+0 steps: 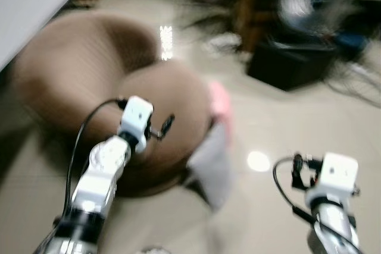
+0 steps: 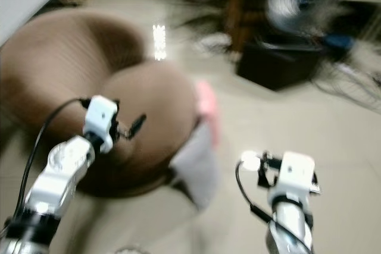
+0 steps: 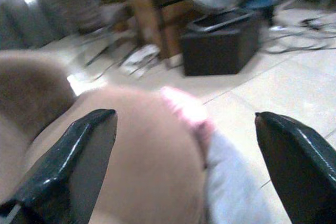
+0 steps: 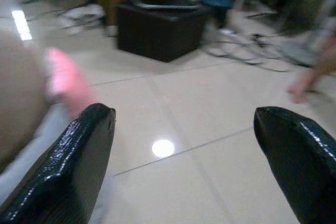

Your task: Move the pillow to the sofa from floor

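Both grippers, left [image 1: 168, 124] and right [image 4: 184, 166], hang spread wide, empty. Your pillow [image 1: 209, 165], pink-and-grey, lies on the floor [image 1: 280, 117] against the brown sofa [image 1: 89, 81]. Likely soft, light; pinch its grey corner deeply.

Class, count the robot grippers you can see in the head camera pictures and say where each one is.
2. The left gripper is above the brown sofa; the right gripper is above the tiled floor.

Pillow [image 1: 215, 147], pink and pale grey, blurred, lies on the tiled floor [image 1: 280, 117], leaning against the right side of the round brown sofa [image 1: 89, 81]. Pink end is farther from the robot.
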`<state>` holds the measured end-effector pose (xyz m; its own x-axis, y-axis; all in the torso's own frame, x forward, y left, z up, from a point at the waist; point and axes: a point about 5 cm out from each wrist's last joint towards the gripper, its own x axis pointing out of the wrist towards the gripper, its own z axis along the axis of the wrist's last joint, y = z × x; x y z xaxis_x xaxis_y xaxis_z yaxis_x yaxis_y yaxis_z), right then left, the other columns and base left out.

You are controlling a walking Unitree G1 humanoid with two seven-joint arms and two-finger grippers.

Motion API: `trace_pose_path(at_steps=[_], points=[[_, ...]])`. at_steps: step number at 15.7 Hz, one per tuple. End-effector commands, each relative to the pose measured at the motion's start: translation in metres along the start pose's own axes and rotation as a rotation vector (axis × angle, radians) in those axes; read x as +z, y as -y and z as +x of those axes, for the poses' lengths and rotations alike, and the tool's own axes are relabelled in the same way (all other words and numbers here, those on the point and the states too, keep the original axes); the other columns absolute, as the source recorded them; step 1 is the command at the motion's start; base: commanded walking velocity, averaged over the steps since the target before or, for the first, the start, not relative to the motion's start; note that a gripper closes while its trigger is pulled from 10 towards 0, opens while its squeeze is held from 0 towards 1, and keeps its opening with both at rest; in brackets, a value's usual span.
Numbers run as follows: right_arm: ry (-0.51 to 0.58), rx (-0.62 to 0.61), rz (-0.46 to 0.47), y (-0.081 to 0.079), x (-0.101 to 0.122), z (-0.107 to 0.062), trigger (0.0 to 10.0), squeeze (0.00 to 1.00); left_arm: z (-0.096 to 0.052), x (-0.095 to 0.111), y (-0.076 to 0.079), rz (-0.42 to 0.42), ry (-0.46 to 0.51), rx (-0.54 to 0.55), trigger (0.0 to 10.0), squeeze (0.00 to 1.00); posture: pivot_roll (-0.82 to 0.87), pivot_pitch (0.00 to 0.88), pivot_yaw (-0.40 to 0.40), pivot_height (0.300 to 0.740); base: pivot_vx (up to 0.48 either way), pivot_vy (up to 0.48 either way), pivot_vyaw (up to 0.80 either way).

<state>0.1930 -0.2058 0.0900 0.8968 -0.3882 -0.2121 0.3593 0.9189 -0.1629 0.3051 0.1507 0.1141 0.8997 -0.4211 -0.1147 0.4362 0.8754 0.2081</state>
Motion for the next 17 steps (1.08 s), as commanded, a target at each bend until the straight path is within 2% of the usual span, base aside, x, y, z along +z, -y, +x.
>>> trace_pose_path(at_steps=[1, 2, 9, 17], points=[[-0.002, -0.008, -0.037, 0.005, -0.001, 0.002, 10.0, 0.0, 0.003, 0.005, 0.007, 0.007, 0.022, -0.023, 10.0, 0.0, 0.02, 0.026, -0.011, 0.74, 0.33, 0.0, 0.0], [0.012, 0.017, -0.073, 0.002, 0.0, 0.005, 10.0, 0.0, 0.003, 0.004, 0.006, 0.005, 0.021, -0.019, 10.0, 0.0, 0.02, 0.026, -0.011, 0.74, 0.334, 0.0, 0.0], [0.035, 0.081, -0.143, -0.002, -0.001, 0.012, 10.0, 0.0, 0.001, -0.001, 0.008, -0.005, 0.01, -0.008, 10.0, 0.0, 0.02, 0.033, -0.022, 0.74, 0.333, 0.0, 0.0], [0.024, 0.09, -0.123, -0.004, -0.006, 0.013, 10.0, 0.0, 0.002, -0.002, 0.012, -0.018, 0.012, -0.032, 10.0, 0.0, 0.03, 0.032, -0.021, 0.74, 0.334, 0.0, 0.0]])
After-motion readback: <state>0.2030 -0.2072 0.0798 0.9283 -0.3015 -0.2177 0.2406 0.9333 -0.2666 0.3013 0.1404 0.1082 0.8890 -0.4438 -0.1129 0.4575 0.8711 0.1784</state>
